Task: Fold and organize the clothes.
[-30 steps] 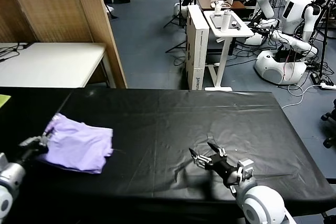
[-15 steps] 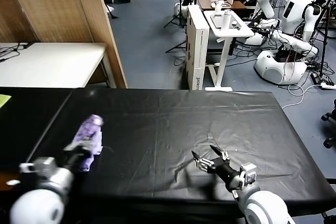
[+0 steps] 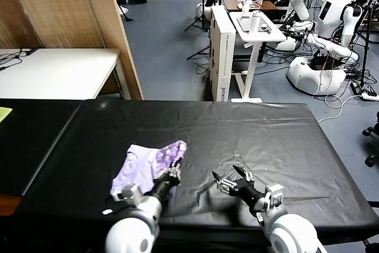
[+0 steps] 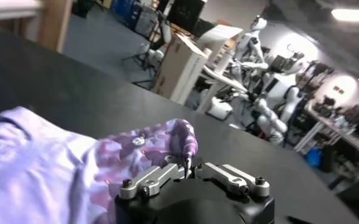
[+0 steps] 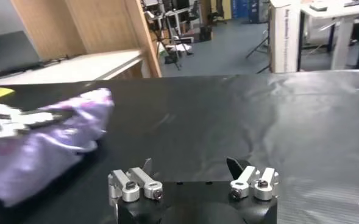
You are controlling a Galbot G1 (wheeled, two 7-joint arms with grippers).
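The lavender T-shirt (image 3: 141, 167) lies bunched on the black table (image 3: 266, 134), left of centre near the front. Its purple mottled part (image 3: 172, 150) is turned up at its right end. My left gripper (image 3: 172, 175) is shut on the shirt's right edge. In the left wrist view the fingertips (image 4: 187, 162) meet on a raised fold of the mottled fabric (image 4: 149, 139). My right gripper (image 3: 231, 177) is open and empty, low over the table just right of the shirt. In the right wrist view it (image 5: 191, 165) faces bare cloth, with the shirt (image 5: 42, 139) off to one side.
A white table (image 3: 59, 72) and a wooden partition (image 3: 112, 28) stand beyond the table's far left. A white cart (image 3: 254, 28) and other robots (image 3: 331, 22) stand on the floor behind. The black cloth shows creases near the right gripper.
My left gripper has swept from the table's far left to the front centre, pulling the shirt along and bunching it. The right gripper has hardly moved.
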